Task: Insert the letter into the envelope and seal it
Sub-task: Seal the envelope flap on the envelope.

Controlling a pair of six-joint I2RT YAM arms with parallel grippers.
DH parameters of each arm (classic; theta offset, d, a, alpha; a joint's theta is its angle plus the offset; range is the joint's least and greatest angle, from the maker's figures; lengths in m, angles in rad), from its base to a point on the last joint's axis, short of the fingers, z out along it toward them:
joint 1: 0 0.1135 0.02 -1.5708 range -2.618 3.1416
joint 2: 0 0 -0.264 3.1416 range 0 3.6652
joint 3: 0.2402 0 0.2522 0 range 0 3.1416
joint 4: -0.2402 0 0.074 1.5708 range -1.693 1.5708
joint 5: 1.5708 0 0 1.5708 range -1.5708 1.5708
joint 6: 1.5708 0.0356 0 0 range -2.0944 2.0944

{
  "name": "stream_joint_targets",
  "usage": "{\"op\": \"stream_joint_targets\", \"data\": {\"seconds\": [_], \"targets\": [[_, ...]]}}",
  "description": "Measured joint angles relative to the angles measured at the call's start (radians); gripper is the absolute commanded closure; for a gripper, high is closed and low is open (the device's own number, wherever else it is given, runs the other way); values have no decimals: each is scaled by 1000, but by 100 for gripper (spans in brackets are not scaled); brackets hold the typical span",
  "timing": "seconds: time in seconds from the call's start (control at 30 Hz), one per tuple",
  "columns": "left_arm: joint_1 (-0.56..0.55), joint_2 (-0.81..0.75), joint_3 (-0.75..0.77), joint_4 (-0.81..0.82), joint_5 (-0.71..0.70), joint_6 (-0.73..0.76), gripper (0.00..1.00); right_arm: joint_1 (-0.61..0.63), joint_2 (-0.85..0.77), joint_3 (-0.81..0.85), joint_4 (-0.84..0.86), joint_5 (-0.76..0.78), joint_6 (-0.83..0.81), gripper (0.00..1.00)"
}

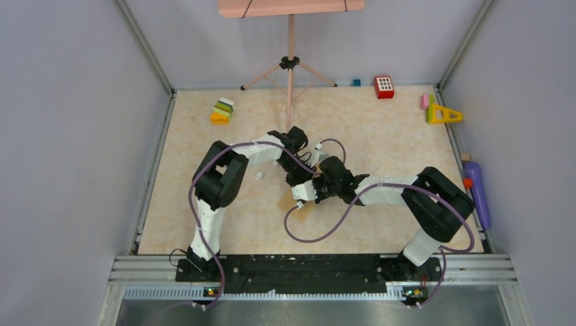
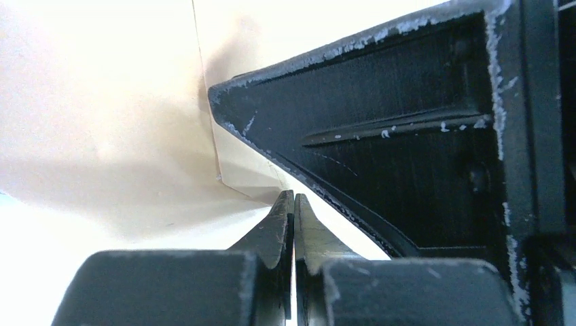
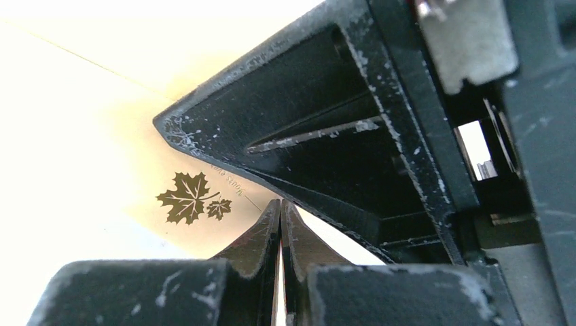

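Left gripper and right gripper are pinching the brown kraft-paper envelope between their shut fingers: probably light, floppy, slippery, so pinch an edge.

**Odds and ends around the edges**

From my top view I see a pink tripod at the far edge of the beige surface, carrying a pink board. Far left lies a stack of coloured blocks. Along the back wall sit a small blue cube and a red block with white dots. Far right, a yellow triangle lies beside a pink block. A purple toy lies along the right edge.
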Motion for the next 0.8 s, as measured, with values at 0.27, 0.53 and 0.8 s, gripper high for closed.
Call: {"op": "stream_joint_targets", "data": {"seconds": [0.27,0.53,0.8], "targets": [[5,16,26,6,-7,-21,100,0,0,0,0,0,0,100],[6,21,36,21,-23,-66,100,0,0,0,1,0,0,100],[11,29,46,34,-21,-90,100,0,0,-1,2,0,0,100]]}}
